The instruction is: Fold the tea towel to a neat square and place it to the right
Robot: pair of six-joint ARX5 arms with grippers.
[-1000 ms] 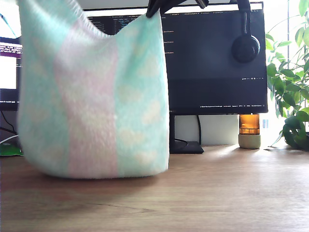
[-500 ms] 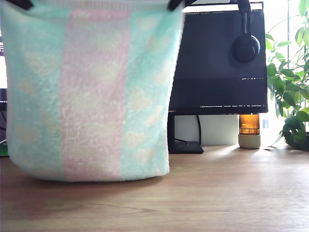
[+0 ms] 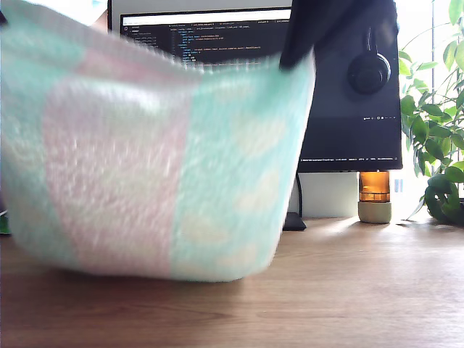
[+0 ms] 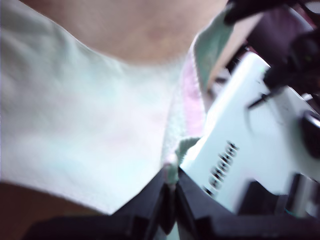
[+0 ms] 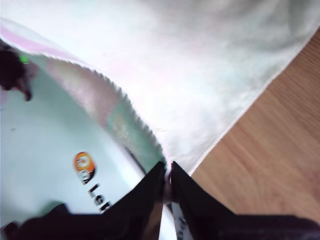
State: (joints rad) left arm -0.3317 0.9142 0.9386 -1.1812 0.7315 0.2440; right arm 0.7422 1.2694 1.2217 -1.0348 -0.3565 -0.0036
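Hanging between your two grippers, the towel (image 3: 159,167) is soft, light terry that sags and swings; its lower edge seems to brush the desk (image 3: 348,290). My first gripper (image 4: 171,192) and my second gripper (image 5: 167,182) are each clamped on a top corner, the right hold. Behind stand a monitor (image 3: 348,94), headphones (image 3: 368,69), a jar (image 3: 375,196) and a plant (image 3: 438,145); keep the swing short of them.

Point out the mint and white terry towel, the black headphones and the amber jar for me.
Mint-green and white fluffy terry towel (image 3: 217,174): exterior view, on its hanging front face.
Black headphones (image 3: 368,71): exterior view, on the round ear cup.
Amber jar (image 3: 374,186): exterior view, on its orange body.
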